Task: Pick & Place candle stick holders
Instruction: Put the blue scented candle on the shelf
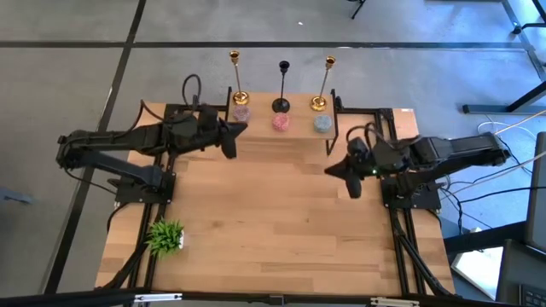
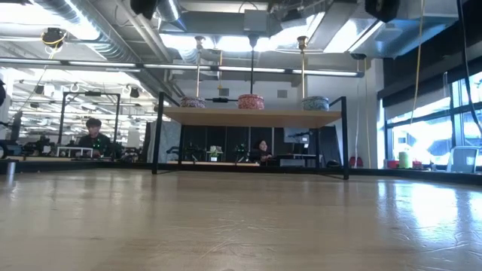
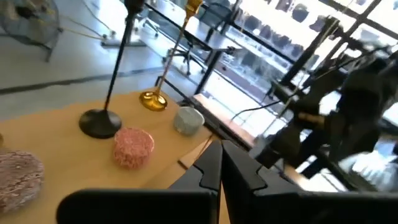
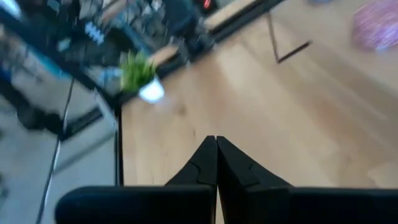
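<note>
small green plant [image 1: 165, 236] sits at the near left corner of the wooden surface [image 1: 281, 222], well clear of the job, ignore it. right end effector [image 1: 353, 189] hangs over the middle right of the surface, clenched, nothing in it. left end effector [image 1: 230, 150] is further back on the left, also clenched and empty, fingers pressed together in its wrist view. all three candle stick holders stand upright in a row on the raised shelf [image 1: 384, 115] at the far edge: left gold holder [image 1: 238, 78], black holder [image 1: 282, 85] in the middle, right gold holder [image 1: 323, 81]. just in front of each is a small round puck: mottled pink [image 1: 241, 112], pink [image 1: 281, 123], grey [image 1: 322, 124]. looks like no pick has started. to do it well: release the fingers before approaching, come in level at the thin stem low near the base, lift straight up so the neighbours aren't knocked. stems are thin and shiny, likely to slip or tip.
</note>
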Controlling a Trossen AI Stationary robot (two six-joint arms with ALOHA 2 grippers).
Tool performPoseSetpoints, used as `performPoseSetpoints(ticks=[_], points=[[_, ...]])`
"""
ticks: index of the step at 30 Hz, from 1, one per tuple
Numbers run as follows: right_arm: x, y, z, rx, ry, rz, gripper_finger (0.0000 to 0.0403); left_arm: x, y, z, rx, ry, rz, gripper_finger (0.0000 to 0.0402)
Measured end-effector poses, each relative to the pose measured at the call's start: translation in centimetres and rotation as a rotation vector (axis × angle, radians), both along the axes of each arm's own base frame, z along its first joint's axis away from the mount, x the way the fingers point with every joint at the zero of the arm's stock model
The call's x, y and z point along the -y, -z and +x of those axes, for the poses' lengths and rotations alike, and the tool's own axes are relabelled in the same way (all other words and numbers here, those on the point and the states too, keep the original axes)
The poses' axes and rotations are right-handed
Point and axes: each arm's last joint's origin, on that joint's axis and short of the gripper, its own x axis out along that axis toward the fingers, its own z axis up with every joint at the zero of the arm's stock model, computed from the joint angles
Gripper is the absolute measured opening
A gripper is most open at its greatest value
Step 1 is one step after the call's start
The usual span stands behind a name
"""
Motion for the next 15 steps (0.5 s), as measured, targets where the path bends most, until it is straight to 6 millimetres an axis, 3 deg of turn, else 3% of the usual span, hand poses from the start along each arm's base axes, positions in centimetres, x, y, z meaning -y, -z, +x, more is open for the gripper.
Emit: performPoseSetpoints(ticks=[5, 10, 15], points=[[-0.6, 1.0, 0.2, -0.089, -0.154, -0.020, 0.0000, -2.1, 0.0, 0.4, 0.056, 0.094, -0.087, 0.0001], [1.7, 1.0, -1.1, -0.111, -0.237, 0.018, 0.0000, -3.8, 0.4, 1.3, 0.105, 0.147, -0.186, 0.0001], [3.1, 4.0, -3.2, -0.044, -0.242, 0.054, 0.0000, -4.6, 0.6, 2.6, 0.134, 0.150, -0.135, 0.0002]])
